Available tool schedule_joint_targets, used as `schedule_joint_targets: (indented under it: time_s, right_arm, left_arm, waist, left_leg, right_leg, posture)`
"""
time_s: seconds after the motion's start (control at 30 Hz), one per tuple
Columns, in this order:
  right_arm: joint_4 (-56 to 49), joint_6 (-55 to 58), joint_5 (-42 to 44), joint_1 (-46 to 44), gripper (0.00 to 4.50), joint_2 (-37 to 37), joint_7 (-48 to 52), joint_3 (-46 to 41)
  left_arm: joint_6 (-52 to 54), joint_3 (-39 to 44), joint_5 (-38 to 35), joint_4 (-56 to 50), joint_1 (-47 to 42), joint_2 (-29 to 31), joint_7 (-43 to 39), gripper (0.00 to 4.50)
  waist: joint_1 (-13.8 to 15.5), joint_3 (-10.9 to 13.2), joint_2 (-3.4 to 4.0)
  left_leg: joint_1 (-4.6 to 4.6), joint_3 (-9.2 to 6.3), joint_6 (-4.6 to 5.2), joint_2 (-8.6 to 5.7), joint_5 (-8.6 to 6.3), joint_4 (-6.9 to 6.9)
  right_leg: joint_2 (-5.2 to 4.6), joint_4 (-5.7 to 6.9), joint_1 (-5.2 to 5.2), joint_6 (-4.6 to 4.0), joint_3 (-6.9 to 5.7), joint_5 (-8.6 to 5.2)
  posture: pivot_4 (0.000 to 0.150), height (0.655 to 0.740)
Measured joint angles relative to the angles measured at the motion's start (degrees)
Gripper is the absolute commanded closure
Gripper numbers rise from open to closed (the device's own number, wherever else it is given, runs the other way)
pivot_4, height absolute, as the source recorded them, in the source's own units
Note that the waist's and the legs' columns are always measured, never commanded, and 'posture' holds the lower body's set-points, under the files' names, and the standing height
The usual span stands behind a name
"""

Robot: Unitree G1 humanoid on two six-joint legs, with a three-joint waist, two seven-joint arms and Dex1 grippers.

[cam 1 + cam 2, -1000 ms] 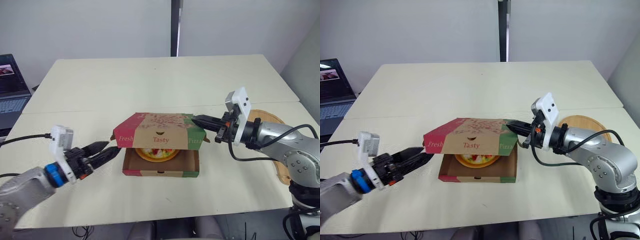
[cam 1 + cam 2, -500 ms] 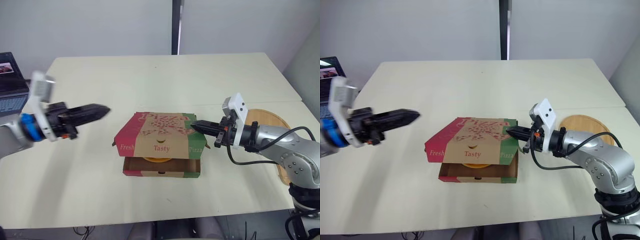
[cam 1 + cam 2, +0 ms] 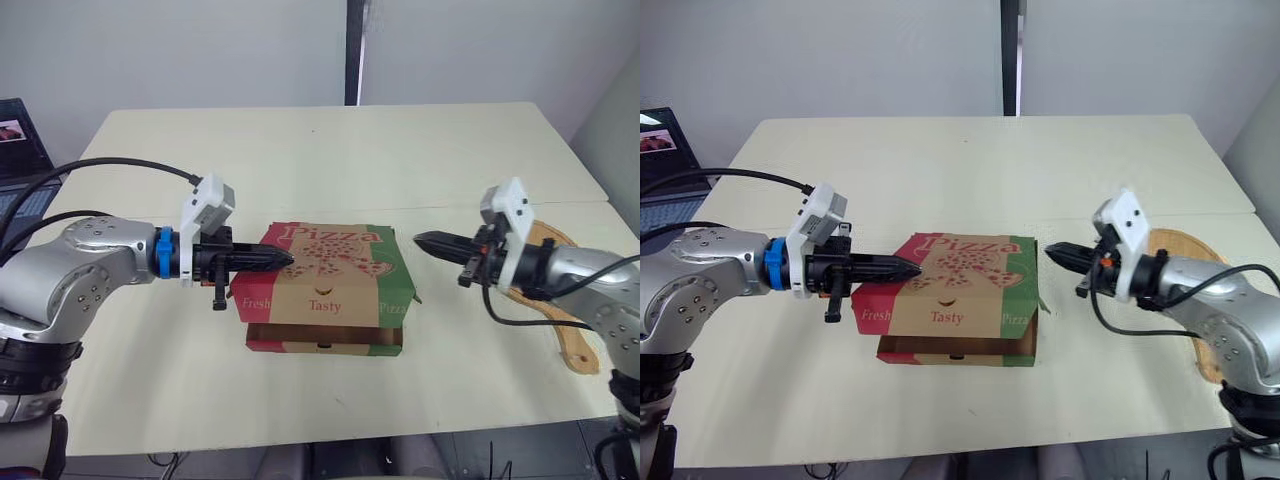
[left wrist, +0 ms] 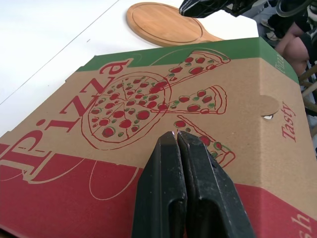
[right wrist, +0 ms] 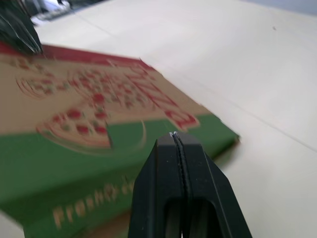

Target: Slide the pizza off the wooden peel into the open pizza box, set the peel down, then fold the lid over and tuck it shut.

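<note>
Left gripper [image 3: 288,258] over lid [image 3: 345,252] — jaws together

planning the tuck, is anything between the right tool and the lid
Nothing visible. Only table surface lies between the right tool and the lid at its green right edge. The left tool, shut, sits over the lid's left part, away from that path.

Bright, even room light leaves only faint, soft shadows around the pizza box [image 3: 322,338].

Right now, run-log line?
lid down, flap untucked | left gripper shut over lid | right gripper shut beside box | peel on table
</note>
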Motion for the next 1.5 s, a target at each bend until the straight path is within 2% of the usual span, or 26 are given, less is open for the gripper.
schedule_joint_targets:
  time_s: [0.07,0.17,0.73,1.07,1.3,1.4,1.5]
  right_arm:
    - [-1.16,0.05,-0.04,3.91,4.50,-2.68,2.15,-0.13]
    - [-4.11,0.03,0.33,5.51,4.50,-2.86,3.65,0.57]
    - [-7.75,1.25,4.27,4.55,4.50,4.08,-0.53,8.10]
    - [-8.72,1.13,3.77,10.76,4.50,6.99,-4.77,9.90]
    - [-10.47,-0.13,1.20,11.41,4.50,7.36,-6.43,10.20]
    - [-10.91,-1.58,1.22,13.04,3.86,4.52,-4.75,7.12]
    - [-11.23,-2.67,2.33,13.18,2.86,2.07,-2.78,2.24]
  left_arm:
    - [-0.02,-0.14,0.82,0.16,-0.36,-0.20,-0.70,4.45]
    - [0.00,-0.32,1.56,0.07,-1.91,-1.00,-1.63,4.45]
    - [0.07,-4.25,5.87,-2.03,-4.10,-4.76,-3.28,4.45]
    - [-1.31,-6.90,10.06,-4.08,-0.53,-4.98,-4.07,4.45]
    - [-3.66,-7.32,13.30,-4.02,0.71,-4.62,-5.06,4.45]
    - [-4.21,-7.36,13.80,-3.80,0.80,-4.68,-5.36,4.50]
    - [-4.55,-7.36,14.03,-3.63,0.79,-4.69,-5.49,4.50]
  waist:
    - [-0.09,0.02,-0.02]
    - [-0.50,0.02,-0.03]
    - [-0.44,0.03,-0.05]
    - [-0.35,0.03,-0.05]
    - [-0.32,0.03,-0.05]
    - [-0.25,0.03,-0.05]
    - [-0.21,0.03,-0.05]
  left_leg:
    - [-0.02,0.01,0.02,0.01,-0.01,0.01]
    - [0.02,0.06,0.06,0.02,-0.02,0.06]
    - [0.04,0.00,-0.01,0.01,0.02,0.15]
    - [0.05,-0.01,-0.01,0.01,0.02,0.15]
    - [0.05,0.01,0.01,0.00,0.02,0.20]
    - [0.04,0.02,0.04,-0.01,0.00,0.22]
    - [0.04,0.01,0.07,0.00,-0.02,0.25]
  right_leg:
    - [0.00,0.01,-0.01,0.00,0.00,0.00]
    - [0.00,0.06,-0.01,0.02,0.04,0.01]
    - [0.01,0.11,0.01,0.03,0.04,0.02]
    - [0.02,0.13,0.02,0.03,0.03,0.02]
    - [0.01,0.13,0.04,0.04,0.04,0.03]
    - [0.01,0.12,0.06,0.04,0.04,0.03]
    - [0.01,0.13,0.09,0.05,0.04,0.03]
  posture:
    - [0.150,0.7400]
    - [0.150,0.7400]
    - [0.150,0.7400]
    - [0.150,0.7400]
    - [0.150,0.7400]
    - [0.150,0.7400]
    - [0.150,0.7400]
